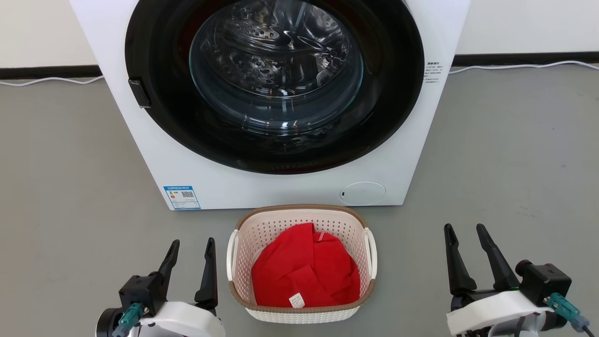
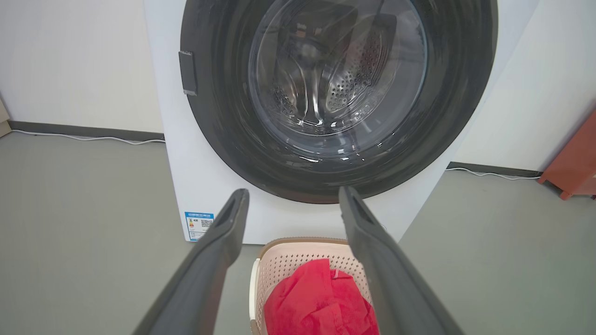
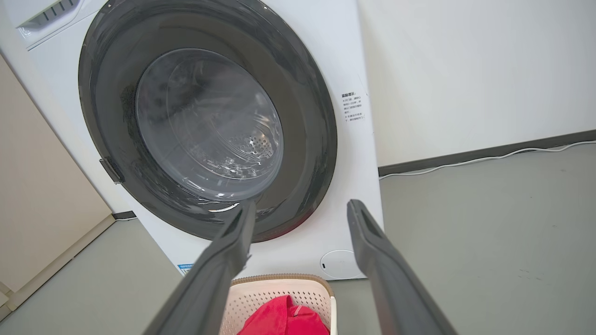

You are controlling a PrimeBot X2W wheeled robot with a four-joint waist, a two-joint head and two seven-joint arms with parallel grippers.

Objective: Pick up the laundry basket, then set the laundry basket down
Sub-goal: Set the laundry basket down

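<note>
Laundry basket (image 1: 276, 229) lies between left gripper (image 1: 193, 243) and right gripper (image 1: 465, 228). The left is just beside its side wall, the right well apart; both gape empty.

The laundry basket (image 1: 276, 227) is sitting upright on the grey floor (image 1: 70, 187), just in front of the white washing machine (image 1: 262, 187) and centred below its round door (image 1: 276, 70). Small, cream-white and rounded-rectangular, it is showing perforated walls, a brown woven-look rim and a white loop handle (image 1: 231, 255) on each side. It is holding a crumpled red cloth (image 1: 304, 271), whose white label (image 1: 296, 300) is lying near the closer rim.
</note>
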